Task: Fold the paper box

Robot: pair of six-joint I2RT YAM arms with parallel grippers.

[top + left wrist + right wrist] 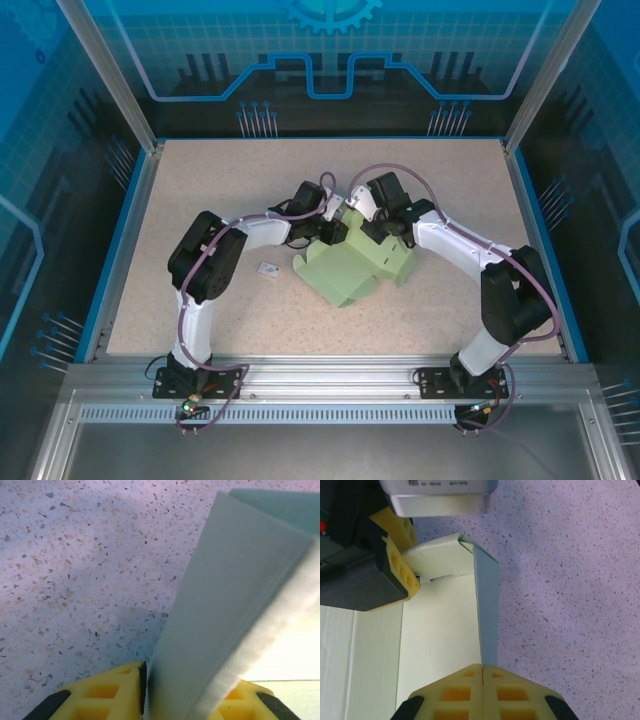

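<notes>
Pale mint-green paper box (350, 268), part folded, is lying in the middle of the table (200, 200) between both arms.
I am gripping it in two places: the left fingers (122, 695) are clamping a raised end flap, and the right fingers (470, 692) are pinching together on a thin upright side wall. I am judging that the corner needs squaring slowly along its crease, with light grips so the smooth card is not buckling.

Both arms, left arm (205, 265) and right arm (458, 241), are done in white links with chunky black joint housings. Purple cables (183, 325) are looped along each one. Black base plates (205, 380) are fitted at the bottom. The left gripper (187, 676) and right gripper (482, 669) are given yellow fingers (455, 695) with square moulded pockets, black-cornered, pretty neat.
</notes>
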